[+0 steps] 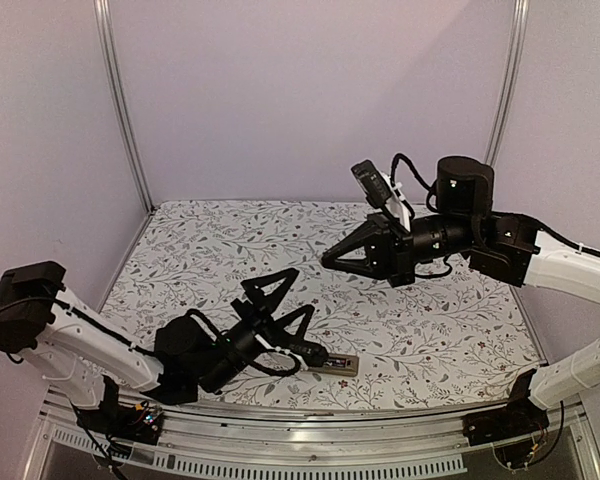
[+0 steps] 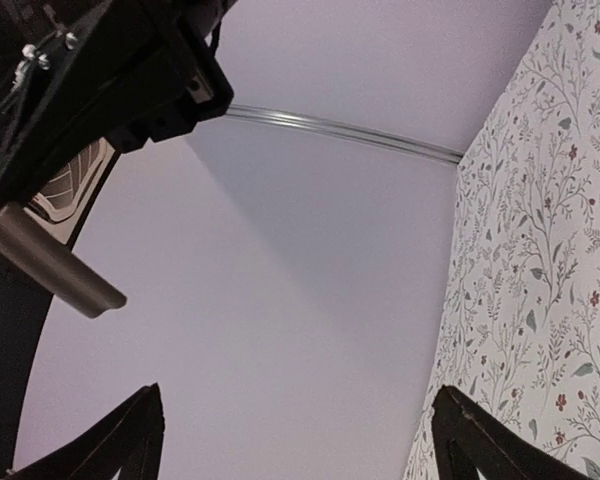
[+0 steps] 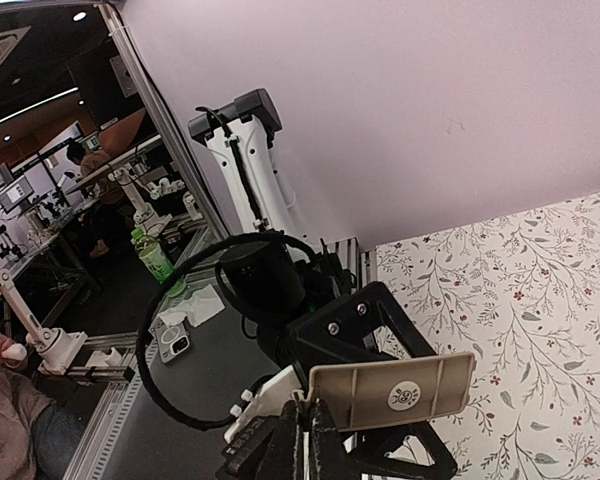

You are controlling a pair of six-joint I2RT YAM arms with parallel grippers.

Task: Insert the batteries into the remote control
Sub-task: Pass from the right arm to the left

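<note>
The left claw hung well above the front of the table, tipped on its side, jaws spread wide with nothing between them, and that's confirmed from its own camera, which looked past two parted fingers at bare wall. Below it, to its right, sat the remote control, flat on the patterned cloth near the front edge, tan-grey back up. The batteries? Could not be picked out anywhere; a dark patch at the remote's left end might have been one seated in the recess, but it was too small to call. The right claw hung well above the middle of the table, pinched fully shut, gripping the remote's tan battery cover. This looked like a handover, with the left arm reaching for the cover in the right claw. The next move called for bringing that left claw to the right claw's tip to take the cover, with the right arm holding still and then letting go.
</note>
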